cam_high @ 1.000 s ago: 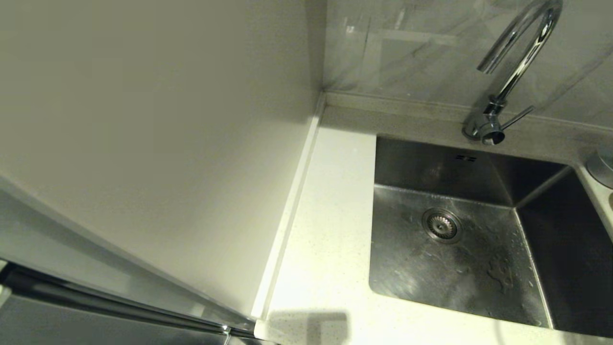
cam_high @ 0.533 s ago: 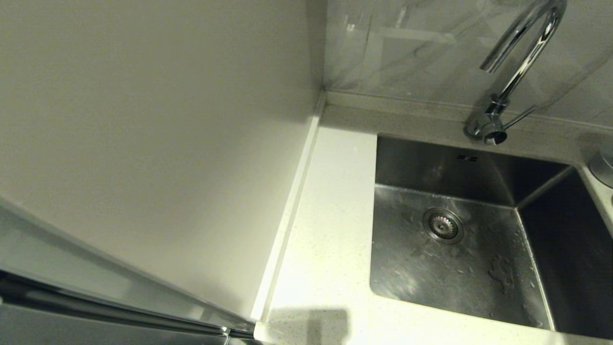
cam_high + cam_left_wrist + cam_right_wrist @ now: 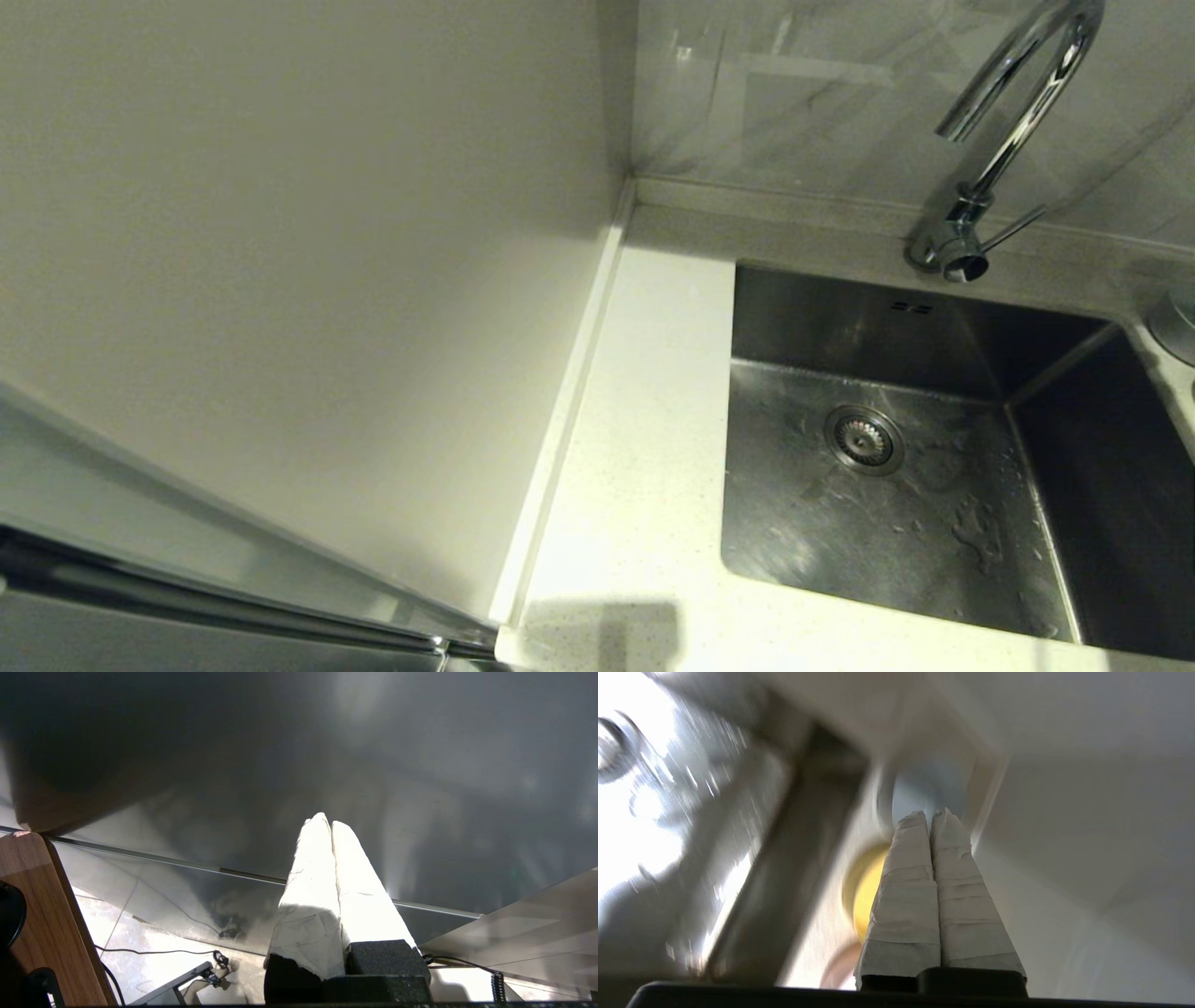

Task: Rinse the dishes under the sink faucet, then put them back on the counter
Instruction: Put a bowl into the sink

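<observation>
Here's the rectangular brushed stainless steel sink (image 3: pixel 887 523), its floor spotted with water around the round strainer drain (image 3: pixel 862 439), and 2 small overflow slots (image 3: pixel 907 306) in the back wall. Nothing sits in the basin. Over the back rim stands the tall shiny chrome gooseneck faucet (image 3: pixel 1013 131), spout arching toward the basin, thin side lever (image 3: pixel 1013 227) sticking out from the base; no water running from it. The white, finely speckled stone table (image 3: pixel 635 448) runs along the sink's left side, with a low raised edge strip (image 3: pixel 560 429) against the plain off-white wall panel (image 3: pixel 280 280). Neither arm shows from the head camera.

Over to the right wrist camera: the right gripper (image 3: pixel 931 814) has its 2 white-wrapped fingers (image 3: pixel 906 896) pressed flat together, holding nothing. It points at the table beside the sink, where the dishes wait in a row: a pale grey-blue round bowl (image 3: pixel 915 793) just past the fingertips, a yellow-green round bowl (image 3: pixel 864 891) partly hidden behind the fingers, and the edge of a pale pink bowl (image 3: pixel 840 966) nearest the camera.

The left gripper (image 3: pixel 325 820) is parked away from the sink, its white-wrapped fingers closed against each other and empty, facing a dark glossy panel (image 3: pixel 327 756) above a tiled floor (image 3: pixel 149 933).
</observation>
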Robot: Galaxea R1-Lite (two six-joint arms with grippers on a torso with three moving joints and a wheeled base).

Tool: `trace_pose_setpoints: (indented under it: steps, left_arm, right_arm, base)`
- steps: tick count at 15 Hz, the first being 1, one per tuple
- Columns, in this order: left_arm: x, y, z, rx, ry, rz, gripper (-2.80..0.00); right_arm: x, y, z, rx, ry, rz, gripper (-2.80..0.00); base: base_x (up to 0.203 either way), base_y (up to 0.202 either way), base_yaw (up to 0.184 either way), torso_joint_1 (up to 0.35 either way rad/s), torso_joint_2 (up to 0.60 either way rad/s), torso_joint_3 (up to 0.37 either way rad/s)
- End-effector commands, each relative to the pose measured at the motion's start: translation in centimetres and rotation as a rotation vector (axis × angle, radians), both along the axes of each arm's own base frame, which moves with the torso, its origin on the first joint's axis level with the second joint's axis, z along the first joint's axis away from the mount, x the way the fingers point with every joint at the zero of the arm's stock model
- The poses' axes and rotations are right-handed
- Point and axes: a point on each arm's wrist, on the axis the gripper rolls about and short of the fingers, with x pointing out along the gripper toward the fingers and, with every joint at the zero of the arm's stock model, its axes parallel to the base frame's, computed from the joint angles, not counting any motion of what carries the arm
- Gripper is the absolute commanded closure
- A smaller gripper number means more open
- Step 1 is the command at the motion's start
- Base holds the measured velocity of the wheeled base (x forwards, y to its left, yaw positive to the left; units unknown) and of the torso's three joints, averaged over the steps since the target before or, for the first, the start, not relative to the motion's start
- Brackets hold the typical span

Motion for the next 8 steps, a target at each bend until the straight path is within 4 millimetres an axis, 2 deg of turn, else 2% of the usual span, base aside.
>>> trace_pose_setpoints:
  steps: [1, 4, 8]
  left_arm:
    - [0.0, 0.0, -0.1, 0.0, 0.003, 0.0, 0.0]
    - [0.0, 0.0, -0.1, 0.0, 0.003, 0.0, 0.0]
    - [0.0, 0.0, -0.1, 0.0, 0.003, 0.0, 0.0]
  right_arm:
    - [0.7, -2.0, -3.1, 0.043, 0.111, -0.064, 0.0]
    - [0.4, -3.4, -5.3, 0.12, 0.226, -0.111, 0.0]
    - [1.3, -4.4, -6.7, 0.23, 0.212, -0.135, 0.0]
  base:
    - [0.0, 0.0, 0.0, 0.0, 0.0, 0.0]
    - [0.0, 0.0, 0.0, 0.0, 0.0, 0.0]
    - [0.0, 0.0, 0.0, 0.0, 0.0, 0.0]
